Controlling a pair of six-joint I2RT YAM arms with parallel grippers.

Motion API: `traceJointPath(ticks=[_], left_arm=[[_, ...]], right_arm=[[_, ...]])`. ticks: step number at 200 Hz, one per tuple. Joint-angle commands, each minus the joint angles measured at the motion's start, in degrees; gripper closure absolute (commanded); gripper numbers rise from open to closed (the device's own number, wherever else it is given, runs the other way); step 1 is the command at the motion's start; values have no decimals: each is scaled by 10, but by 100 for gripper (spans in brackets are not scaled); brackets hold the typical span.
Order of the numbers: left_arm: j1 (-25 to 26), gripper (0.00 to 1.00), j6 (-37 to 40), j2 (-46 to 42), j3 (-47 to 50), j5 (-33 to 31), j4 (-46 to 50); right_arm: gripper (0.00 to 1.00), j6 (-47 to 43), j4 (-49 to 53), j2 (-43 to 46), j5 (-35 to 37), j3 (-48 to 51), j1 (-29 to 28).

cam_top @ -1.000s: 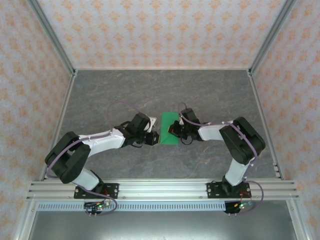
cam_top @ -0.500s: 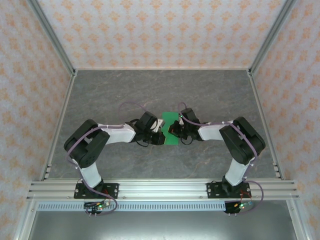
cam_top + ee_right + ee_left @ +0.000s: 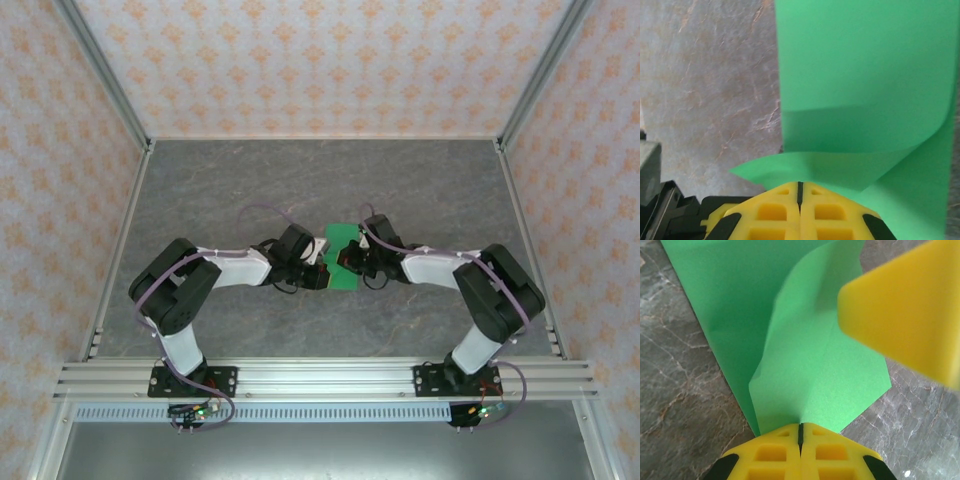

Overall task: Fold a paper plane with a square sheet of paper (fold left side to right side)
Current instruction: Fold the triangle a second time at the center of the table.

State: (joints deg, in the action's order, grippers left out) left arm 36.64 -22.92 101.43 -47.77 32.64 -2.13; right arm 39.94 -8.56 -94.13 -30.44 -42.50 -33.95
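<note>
Green paper point(image 3: 340, 238) is located mid-table point(image 3: 250, 190) between the arms, with its long axis roughly 12 to 6 o'clock. It is partly folded, with one flap curled up off the flat layer. The 9 o'clock edge is pinched by the closed left gripper point(image 3: 800, 426) and the curled flap near the paper's middle by the closed right gripper point(image 3: 800, 184); its middle is covered by both wrists from above.

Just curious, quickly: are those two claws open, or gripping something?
Left gripper: closed, pinching the green paper.
Right gripper: closed, pinching the green paper too.
</note>
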Motion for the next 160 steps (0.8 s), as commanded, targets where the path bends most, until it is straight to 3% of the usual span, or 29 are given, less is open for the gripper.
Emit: traceJointPath(ticks=[1, 96, 160], left_arm=[[-1, 97, 1, 19, 21, -23, 14], [-2, 99, 1, 22, 19, -33, 20], [-4, 100, -1, 25, 29, -43, 26]], right_arm=[[95, 14, -17, 3, 4, 17, -14], [95, 21, -44, -54, -1, -1, -29], [95, -32, 43, -61, 67, -10, -28]])
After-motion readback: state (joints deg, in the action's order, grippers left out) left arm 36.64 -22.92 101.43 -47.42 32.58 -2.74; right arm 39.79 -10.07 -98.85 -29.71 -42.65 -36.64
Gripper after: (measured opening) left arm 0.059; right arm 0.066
